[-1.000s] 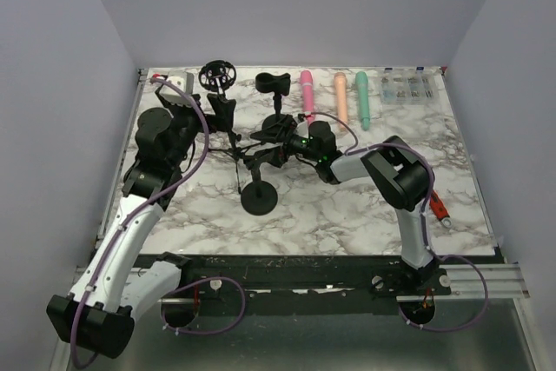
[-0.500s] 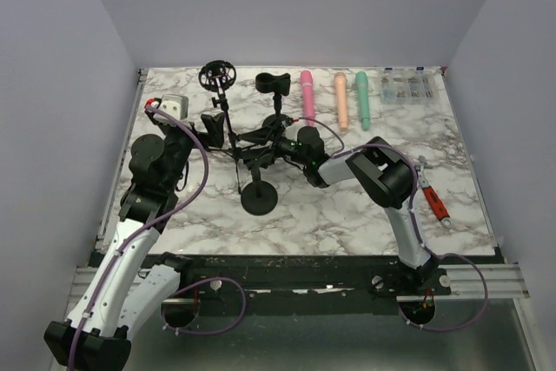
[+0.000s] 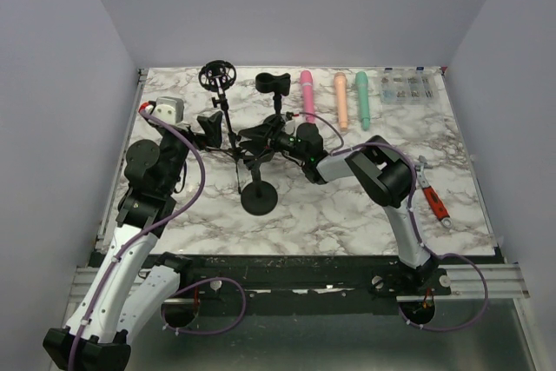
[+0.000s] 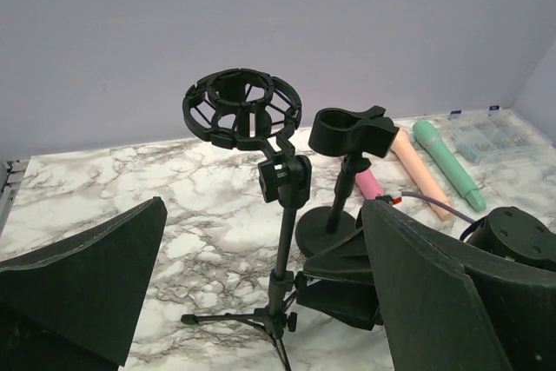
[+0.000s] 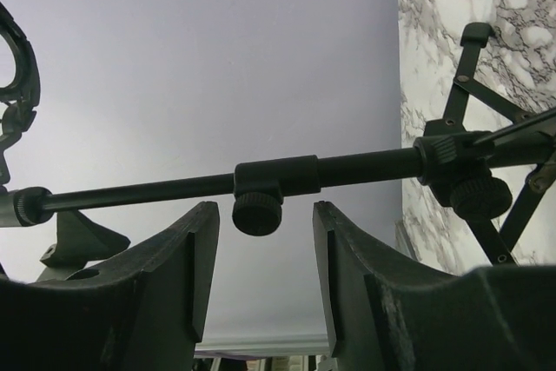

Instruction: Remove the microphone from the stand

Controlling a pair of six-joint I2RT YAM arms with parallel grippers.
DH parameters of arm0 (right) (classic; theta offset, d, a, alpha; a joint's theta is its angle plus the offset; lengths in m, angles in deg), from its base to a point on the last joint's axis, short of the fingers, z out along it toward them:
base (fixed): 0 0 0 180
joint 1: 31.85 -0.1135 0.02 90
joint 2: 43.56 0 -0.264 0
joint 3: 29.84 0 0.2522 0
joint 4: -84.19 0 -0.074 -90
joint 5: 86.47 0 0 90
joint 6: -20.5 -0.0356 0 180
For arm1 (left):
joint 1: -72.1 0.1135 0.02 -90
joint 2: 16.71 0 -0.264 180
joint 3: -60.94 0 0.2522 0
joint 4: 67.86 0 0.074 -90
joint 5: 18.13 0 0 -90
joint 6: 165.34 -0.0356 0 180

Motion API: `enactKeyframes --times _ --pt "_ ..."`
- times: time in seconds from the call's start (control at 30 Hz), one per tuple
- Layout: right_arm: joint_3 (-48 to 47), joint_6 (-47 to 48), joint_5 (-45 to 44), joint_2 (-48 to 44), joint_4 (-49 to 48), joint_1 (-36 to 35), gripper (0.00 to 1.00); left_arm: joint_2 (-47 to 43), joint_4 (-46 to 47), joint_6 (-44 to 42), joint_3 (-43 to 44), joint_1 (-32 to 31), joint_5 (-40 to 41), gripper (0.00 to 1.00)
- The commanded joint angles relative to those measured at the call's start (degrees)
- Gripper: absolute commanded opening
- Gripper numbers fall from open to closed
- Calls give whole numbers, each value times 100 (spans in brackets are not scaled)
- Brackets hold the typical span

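Note:
A black tripod stand carries an empty ring-shaped shock mount; it also shows in the left wrist view. An empty clip stand stands behind it. Pink, peach and green microphones lie flat at the back. My right gripper is open, its fingers either side of the clamp knob on the tripod pole, not touching. My left gripper is open and empty, left of the pole.
A second stand with a round black base stands in front of the tripod. A clear plastic box sits at the back right. A red-handled tool lies by the right arm. The tripod legs spread over the marble table.
My right gripper has moved left up to the tripod pole. My left gripper has drawn back from the pole toward the left and near side.

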Motion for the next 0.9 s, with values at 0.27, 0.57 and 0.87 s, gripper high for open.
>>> enactKeyframes --times 0.27,0.57,0.87 --pt "-232 249 -173 41 172 -35 46 -65 166 40 -97 5 -44 99" --pt "-227 328 -173 10 137 -44 38 -38 175 82 -106 5 -81 99" --pt "-278 340 -151 62 45 -71 35 -30 175 72 -107 4 -92 98"
